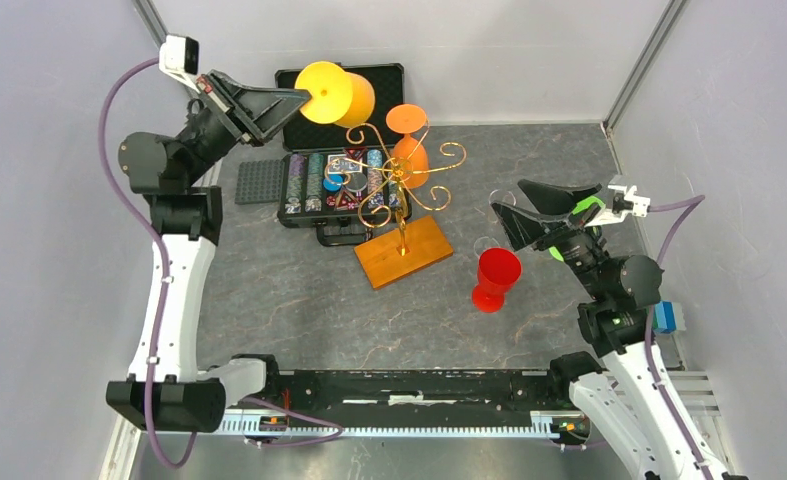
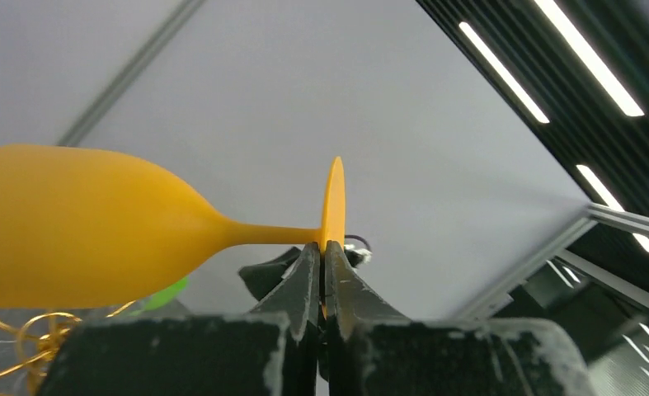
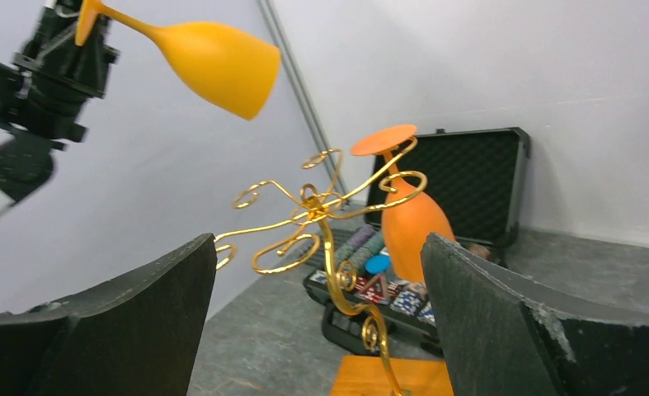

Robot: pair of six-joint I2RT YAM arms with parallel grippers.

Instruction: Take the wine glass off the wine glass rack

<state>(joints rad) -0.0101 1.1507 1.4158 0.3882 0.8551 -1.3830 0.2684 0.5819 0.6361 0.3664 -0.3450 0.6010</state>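
Left gripper (image 1: 303, 98) pinches the yellow wine glass (image 1: 337, 94) by its foot, stem level, bowl pointing away to its right, clear above the wine glass rack (image 1: 397, 190). Right gripper (image 1: 505, 222), spread, faces the orange glass (image 1: 410, 152) hanging on the rack ahead.

Five wine glasses: yellow glass (image 1: 336, 93) upper centre, orange glass (image 1: 410, 150) centre, red glass (image 1: 496, 277) lower right of centre, a clear glass and a partly hidden green glass. One gold rack (image 1: 406, 253), one chip case (image 1: 309, 190), one studded plate (image 1: 259, 181).
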